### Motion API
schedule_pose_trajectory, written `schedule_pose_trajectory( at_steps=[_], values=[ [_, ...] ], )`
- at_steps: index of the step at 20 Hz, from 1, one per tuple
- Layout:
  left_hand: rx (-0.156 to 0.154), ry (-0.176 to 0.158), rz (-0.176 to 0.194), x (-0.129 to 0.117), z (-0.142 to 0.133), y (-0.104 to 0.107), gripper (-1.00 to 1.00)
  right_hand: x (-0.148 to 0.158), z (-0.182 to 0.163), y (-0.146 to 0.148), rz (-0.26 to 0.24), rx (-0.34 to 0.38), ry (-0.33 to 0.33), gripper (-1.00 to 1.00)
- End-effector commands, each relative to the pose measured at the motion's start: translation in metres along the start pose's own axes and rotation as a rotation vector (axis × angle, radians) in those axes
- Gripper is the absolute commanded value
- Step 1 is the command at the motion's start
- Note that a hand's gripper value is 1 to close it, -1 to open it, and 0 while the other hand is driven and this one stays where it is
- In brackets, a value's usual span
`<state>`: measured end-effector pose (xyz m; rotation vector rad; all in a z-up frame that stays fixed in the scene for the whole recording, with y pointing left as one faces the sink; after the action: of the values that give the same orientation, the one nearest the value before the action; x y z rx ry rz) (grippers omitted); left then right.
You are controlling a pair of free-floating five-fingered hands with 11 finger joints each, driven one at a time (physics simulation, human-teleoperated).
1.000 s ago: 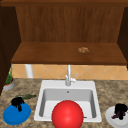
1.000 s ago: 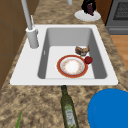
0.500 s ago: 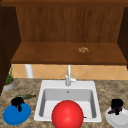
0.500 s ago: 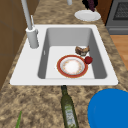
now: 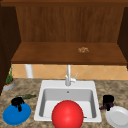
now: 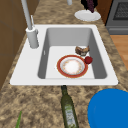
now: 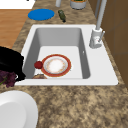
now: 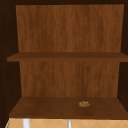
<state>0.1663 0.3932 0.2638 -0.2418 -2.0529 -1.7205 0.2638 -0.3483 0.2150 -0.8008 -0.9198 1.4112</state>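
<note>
Grapes [image 5: 103, 107], a dark purple bunch, hung from the right hand [image 5: 108, 100], whose fingers were curled round them above the sink-side edge of the white plate [image 5: 117, 116] on the right counter. The left side view showed the same bunch [image 6: 90, 5] dangling over that plate [image 6: 87, 15], and the right side view caught it [image 7: 8, 78] just beside the sink's corner, under the black hand [image 7: 10, 63]. The left hand [image 5: 17, 102] hovered over the blue plate [image 5: 16, 115] on the left counter, its fingers drooping loosely and holding nothing. Beside it lay a green bottle [image 6: 68, 110] on its side, neck toward the sink [image 6: 22, 75]. Inside the basin sat a red-rimmed plate [image 6: 72, 66], with a small red fruit [image 6: 88, 60] touching its rim and a brown piece of food [image 6: 82, 50] just behind. A faucet [image 5: 68, 76] stood at the back edge. On the lower cabinet shelf [image 8: 50, 107] rested a small brown cookie-like item [image 8: 84, 103].
</note>
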Motion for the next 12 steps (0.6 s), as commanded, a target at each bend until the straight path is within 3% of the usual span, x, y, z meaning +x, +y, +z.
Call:
schedule_pose_trajectory(
  at_steps=[1, 12],
  values=[
    [0.000, 0.000, 0.000, 0.000, 0.000, 0.000, 0.00, 0.027, -0.015, 0.002, -0.009, 0.042, 0.013, 1.00],
    [0.000, 0.000, 0.000, 0.000, 0.000, 0.000, 0.00, 0.091, -0.080, 0.022, -0.038, 0.108, 0.030, 1.00]
  ],
)
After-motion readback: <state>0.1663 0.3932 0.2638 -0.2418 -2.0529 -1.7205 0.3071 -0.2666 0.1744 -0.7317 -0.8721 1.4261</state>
